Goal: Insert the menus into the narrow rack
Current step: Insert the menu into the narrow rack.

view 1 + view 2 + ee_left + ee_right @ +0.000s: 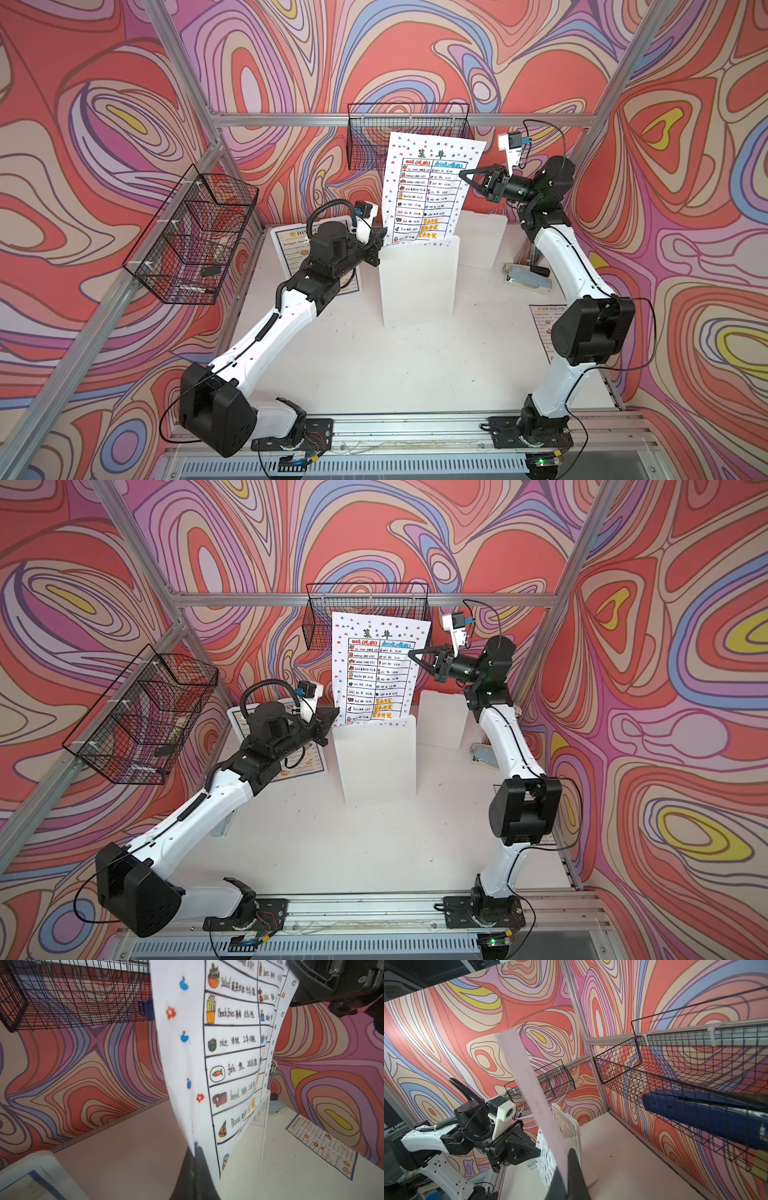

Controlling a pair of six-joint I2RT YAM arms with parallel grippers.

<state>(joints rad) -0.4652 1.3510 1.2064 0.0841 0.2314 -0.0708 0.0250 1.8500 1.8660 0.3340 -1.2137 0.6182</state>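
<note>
White menu [428, 187] stands upright, lower edge within the narrow rack [417, 286]; left claw [382, 239] clenched on its lower side edge, right claw [462, 174] pinching the opposite edge higher up. Insertion apparently under way. Next: lower evenly, avoiding buckling, then let go.

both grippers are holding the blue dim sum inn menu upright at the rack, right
Not quite. The sheet held upright at the rack is the white menu with the table, not a Dim Sum Inn one. Both top views show the left gripper and right gripper pinching its edges.
</note>
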